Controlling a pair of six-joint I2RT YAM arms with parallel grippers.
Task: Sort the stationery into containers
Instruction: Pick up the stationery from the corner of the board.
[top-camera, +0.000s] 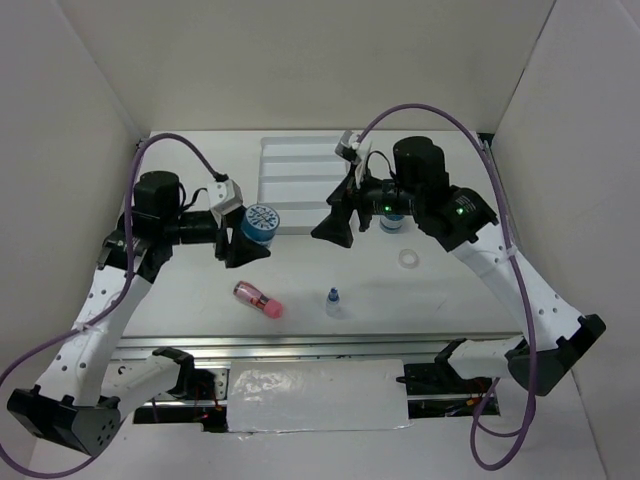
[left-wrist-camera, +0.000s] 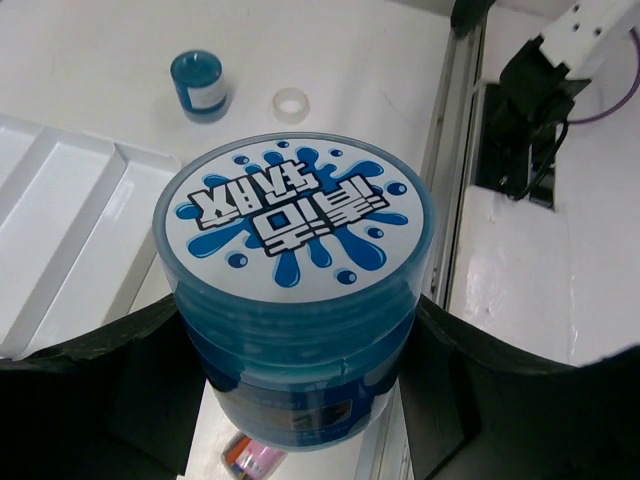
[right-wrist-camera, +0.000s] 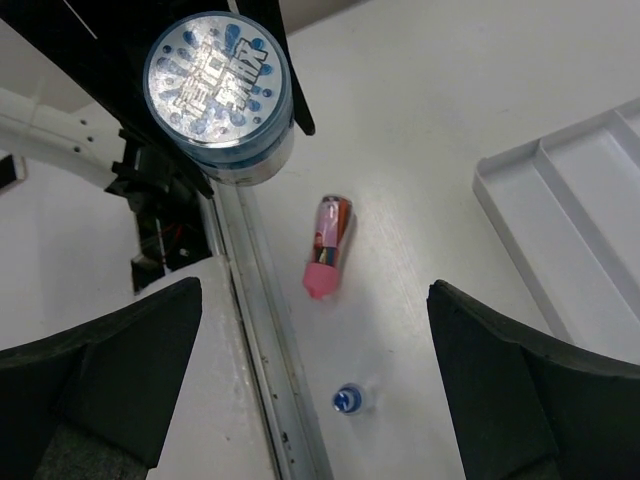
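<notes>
My left gripper is shut on a squat blue pot with a white splash label, held above the table just left of the white tray's near corner. The pot fills the left wrist view and shows in the right wrist view. My right gripper is open and empty, above the table. The second blue pot stands behind it, the white ring near it. The pink tube and the tiny blue-capped bottle lie near the front; both show in the right wrist view.
The tray's long compartments show nothing in them. The second pot and ring sit beyond the tray's end. A metal rail runs along the table's front edge. White walls close in both sides.
</notes>
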